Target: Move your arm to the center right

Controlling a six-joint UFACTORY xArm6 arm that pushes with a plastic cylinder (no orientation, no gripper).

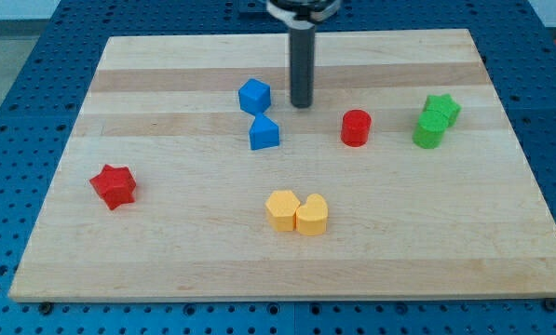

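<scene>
So my tip (pixel 302 104) is sitting upper middle of the bench (pixel 166 261), just right of the blue cube (pixel 254 96) and not touching anything; no jaws on this rig, just a plain rod standing upright, long axis vertical. To get to center right I'd slide toward the frame's right, passing above the red cylinder (pixel 356 127). I'd stop short of the green star (pixel 441 109) and green cylinder (pixel 428 133) so nothing gets nudged.
</scene>
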